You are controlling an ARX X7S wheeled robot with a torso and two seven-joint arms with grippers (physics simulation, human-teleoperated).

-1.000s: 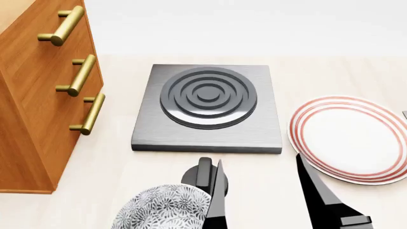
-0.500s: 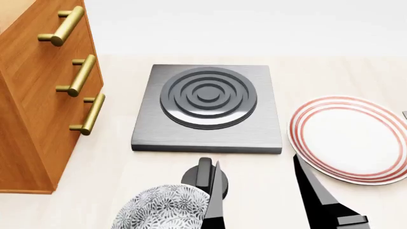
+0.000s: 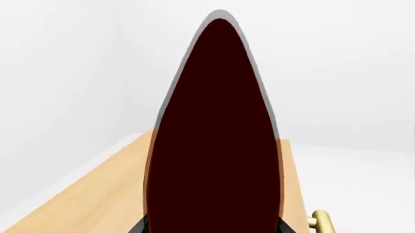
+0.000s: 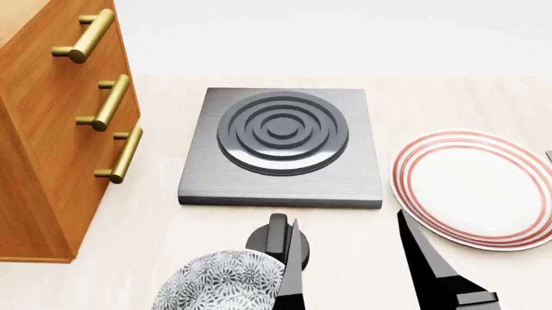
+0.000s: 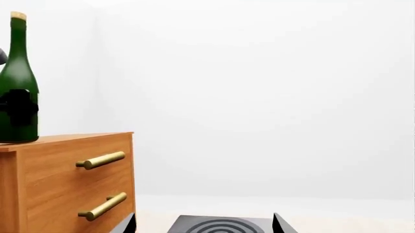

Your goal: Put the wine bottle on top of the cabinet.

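Standing upright on the cabinet point(image 5: 65, 160) top at far left, the wine bottle point(image 5: 17, 82) fills the left gripper's view, its grip impossible to tell, while the right gripper point(image 4: 350, 258) waits near, jaws apart.

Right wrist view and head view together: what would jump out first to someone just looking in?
The wine bottle stands upright at the cabinet top's edge, a dark gripper part across its body. In the head view, the grey hob with concentric rings sits mid-table, a red-ringed plate right of it, a patterned bowl nearest, beside the open right gripper.
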